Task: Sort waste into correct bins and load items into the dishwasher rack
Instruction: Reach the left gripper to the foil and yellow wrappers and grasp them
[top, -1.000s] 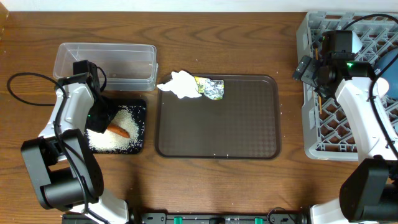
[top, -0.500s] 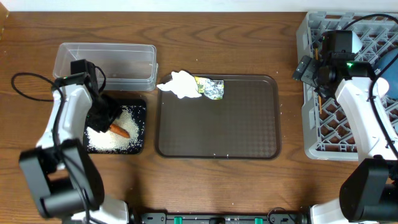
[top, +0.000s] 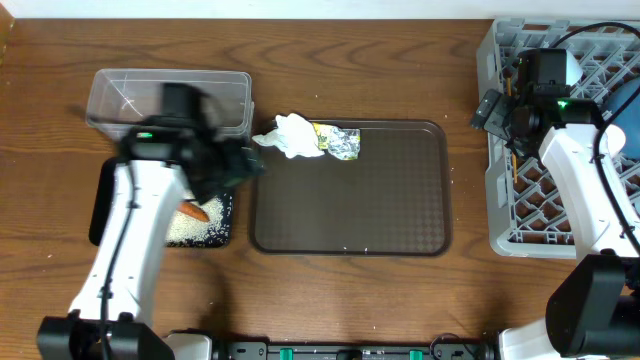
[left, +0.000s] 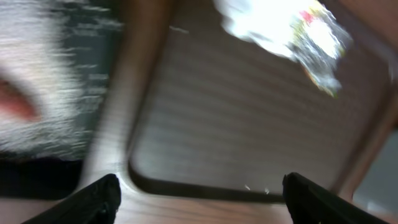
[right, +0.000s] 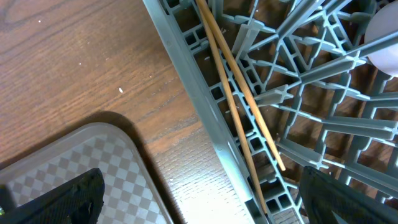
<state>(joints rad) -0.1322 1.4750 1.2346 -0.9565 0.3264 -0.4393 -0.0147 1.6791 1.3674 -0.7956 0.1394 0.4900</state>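
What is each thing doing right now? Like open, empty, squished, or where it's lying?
left gripper: open, empty.
right gripper: open, empty.
carrot: lying on the rice.
rice: heaped in the black bin.
clear tub: upright, nothing seen inside.
tissue: crumpled, at the brown tray's far-left corner.
foil wrapper: crumpled, on the brown tray beside the tissue.
chopsticks: lying in the dishwasher rack.

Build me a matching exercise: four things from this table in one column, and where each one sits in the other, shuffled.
Things
1. carrot
2. foil wrapper
3. chopsticks
4. clear tub

Places
a. in the grey rack
b. on the rice in the black bin
c. straight on the table, beyond the black bin
d. on the brown tray, beside the tissue

Pairs: 1-b, 2-d, 3-a, 4-c
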